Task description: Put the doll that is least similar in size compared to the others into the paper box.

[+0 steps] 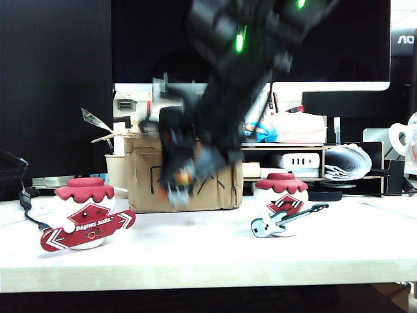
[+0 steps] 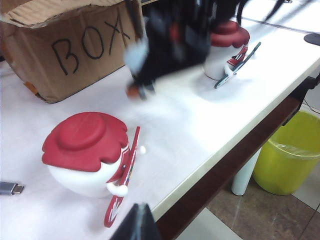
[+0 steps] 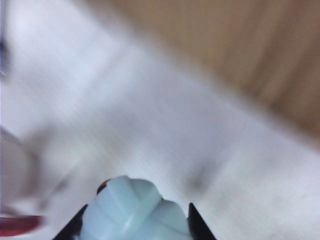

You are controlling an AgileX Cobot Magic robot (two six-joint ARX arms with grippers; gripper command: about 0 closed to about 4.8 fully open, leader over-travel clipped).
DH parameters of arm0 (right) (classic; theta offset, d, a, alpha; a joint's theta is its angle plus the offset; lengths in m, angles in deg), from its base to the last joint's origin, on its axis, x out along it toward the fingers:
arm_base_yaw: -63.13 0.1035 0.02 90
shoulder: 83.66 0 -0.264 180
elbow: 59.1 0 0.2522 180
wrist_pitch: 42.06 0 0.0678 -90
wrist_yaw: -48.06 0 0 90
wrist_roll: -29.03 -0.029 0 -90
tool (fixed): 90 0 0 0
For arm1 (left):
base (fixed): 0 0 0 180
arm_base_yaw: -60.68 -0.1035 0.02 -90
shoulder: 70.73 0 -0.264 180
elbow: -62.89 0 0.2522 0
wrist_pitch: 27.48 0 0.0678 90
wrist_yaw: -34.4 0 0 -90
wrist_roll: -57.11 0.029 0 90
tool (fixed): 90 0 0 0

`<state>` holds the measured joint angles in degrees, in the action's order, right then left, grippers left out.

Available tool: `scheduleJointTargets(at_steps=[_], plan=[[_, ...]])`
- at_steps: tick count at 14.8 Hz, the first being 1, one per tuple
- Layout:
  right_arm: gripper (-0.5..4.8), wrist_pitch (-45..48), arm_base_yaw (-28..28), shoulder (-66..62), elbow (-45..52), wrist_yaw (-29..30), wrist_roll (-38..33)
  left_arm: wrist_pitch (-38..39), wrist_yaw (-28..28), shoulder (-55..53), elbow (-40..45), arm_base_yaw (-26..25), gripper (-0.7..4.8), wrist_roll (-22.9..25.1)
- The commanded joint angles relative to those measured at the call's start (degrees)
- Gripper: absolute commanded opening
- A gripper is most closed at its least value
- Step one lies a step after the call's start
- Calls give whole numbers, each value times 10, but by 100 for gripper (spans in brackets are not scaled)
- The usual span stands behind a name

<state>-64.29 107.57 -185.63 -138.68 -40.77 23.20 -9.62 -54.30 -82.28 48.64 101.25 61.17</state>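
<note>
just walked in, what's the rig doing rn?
The right gripper is in front of the cardboard box, above the table, and blurred. It is closed on the tiny doll, whose pale hair shows between the jaws in the right wrist view. The snowboard doll and guitar doll stand on the table. The left gripper is off to the side, closed and empty.

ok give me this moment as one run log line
right gripper: shut on tiny doll, just above table in front of paper box | left gripper: parked near snowboard doll, closed and empty | doll not yet in box
</note>
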Motion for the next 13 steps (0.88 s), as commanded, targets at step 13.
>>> scheduleJointTargets(at_steps=[13], plan=[[-1, 107, 16, 154, -3, -36, 14, -3, 0, 0, 0, -2, -5, 0]])
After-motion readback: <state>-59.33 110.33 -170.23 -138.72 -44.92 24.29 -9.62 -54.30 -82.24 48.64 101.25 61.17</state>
